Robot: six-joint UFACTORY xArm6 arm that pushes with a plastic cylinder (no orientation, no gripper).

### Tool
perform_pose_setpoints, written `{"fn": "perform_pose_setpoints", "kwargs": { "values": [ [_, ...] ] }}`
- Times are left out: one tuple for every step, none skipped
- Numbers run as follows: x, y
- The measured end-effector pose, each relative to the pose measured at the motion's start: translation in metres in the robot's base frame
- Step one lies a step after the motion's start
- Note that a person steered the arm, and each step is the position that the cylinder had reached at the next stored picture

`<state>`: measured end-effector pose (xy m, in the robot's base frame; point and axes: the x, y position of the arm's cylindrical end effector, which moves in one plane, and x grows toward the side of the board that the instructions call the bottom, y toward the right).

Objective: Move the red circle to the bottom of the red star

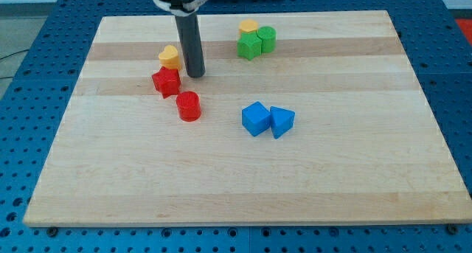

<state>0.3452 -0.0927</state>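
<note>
The red circle lies on the wooden board, just below and to the right of the red star; the two are close together, nearly touching. My tip stands right of the red star and above the red circle, a short gap from each. A yellow block sits just above the red star, left of the rod.
A yellow block, a green block and a green cylinder cluster at the view's top. A blue cube and a blue triangular block sit side by side right of centre. The board ends in blue perforated table.
</note>
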Motion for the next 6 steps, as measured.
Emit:
{"fn": "perform_pose_setpoints", "kwargs": {
  "values": [
    [0.015,0.019],
    [0.062,0.038],
    [0.087,0.031],
    [0.088,-0.003],
    [0.088,-0.007],
    [0.085,0.016]
  ]
}}
